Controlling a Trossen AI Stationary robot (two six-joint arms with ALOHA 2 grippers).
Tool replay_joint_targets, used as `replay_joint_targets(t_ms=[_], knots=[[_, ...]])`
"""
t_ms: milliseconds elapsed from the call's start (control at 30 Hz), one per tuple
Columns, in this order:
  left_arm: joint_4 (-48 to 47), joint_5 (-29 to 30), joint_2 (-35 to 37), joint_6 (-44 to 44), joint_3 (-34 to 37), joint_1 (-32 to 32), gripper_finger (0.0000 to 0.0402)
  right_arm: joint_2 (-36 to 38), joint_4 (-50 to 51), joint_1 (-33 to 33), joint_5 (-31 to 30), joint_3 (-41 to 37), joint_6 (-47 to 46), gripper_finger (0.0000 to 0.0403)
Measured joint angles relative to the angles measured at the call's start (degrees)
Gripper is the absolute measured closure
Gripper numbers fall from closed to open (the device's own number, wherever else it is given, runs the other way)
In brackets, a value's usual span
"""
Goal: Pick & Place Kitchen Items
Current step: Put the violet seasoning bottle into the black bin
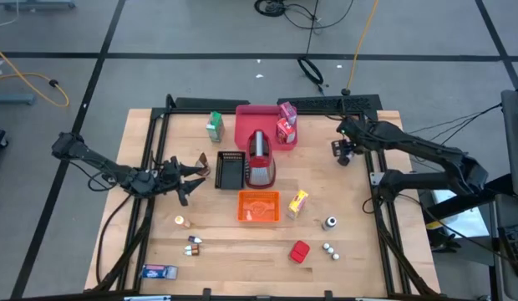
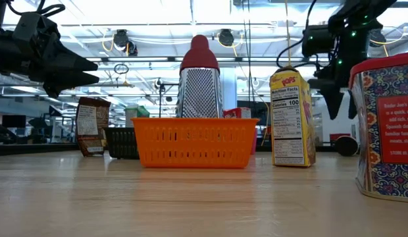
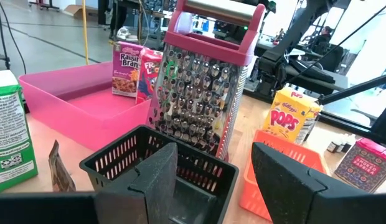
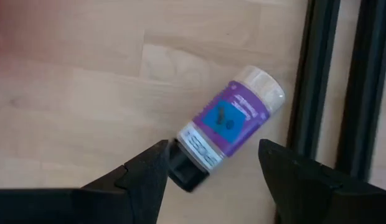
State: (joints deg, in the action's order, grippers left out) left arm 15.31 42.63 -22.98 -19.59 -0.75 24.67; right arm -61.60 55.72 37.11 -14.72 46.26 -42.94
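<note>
Before the left gripper (image 3: 215, 180): black basket (image 3: 118, 163), grater (image 3: 202, 93).

Grey floor (image 1: 200, 33) with dark seams, cables; bright ceiling lights (image 2: 191, 10)

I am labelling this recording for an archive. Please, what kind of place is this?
Probably a robotics lab or workshop, not a real kitchen. A bare light wooden table stands on a grey floor with loose cables, two dark robot arms work at it, and the low view shows open ceiling lights and equipment behind the orange plastic basket.
</note>
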Motion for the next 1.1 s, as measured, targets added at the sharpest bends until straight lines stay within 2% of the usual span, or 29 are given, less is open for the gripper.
replay_joint_targets(t_ms=[367, 633, 867, 1100], knots=[[0.0, 1.6, 0.0, 0.4, 0.0, 0.0, 0.0192, -2.1, 2.8, 0.1, 0.0, -1.0, -13.2, 0.016], [0.0, 1.7, 0.0, -0.1, 0.0, 0.0, 0.0192, -2.1, -5.0, 0.1, 3.0, -5.7, -18.9, 0.016], [0.0, 1.7, 0.0, -0.5, 0.0, 0.0, 0.0192, -2.1, -12.9, 0.9, 3.2, -8.8, -23.0, 0.016], [0.0, 1.7, 0.0, -0.4, 0.0, 0.0, 0.0192, -2.1, -14.5, 0.8, 3.1, -10.4, -26.7, 0.0161]])
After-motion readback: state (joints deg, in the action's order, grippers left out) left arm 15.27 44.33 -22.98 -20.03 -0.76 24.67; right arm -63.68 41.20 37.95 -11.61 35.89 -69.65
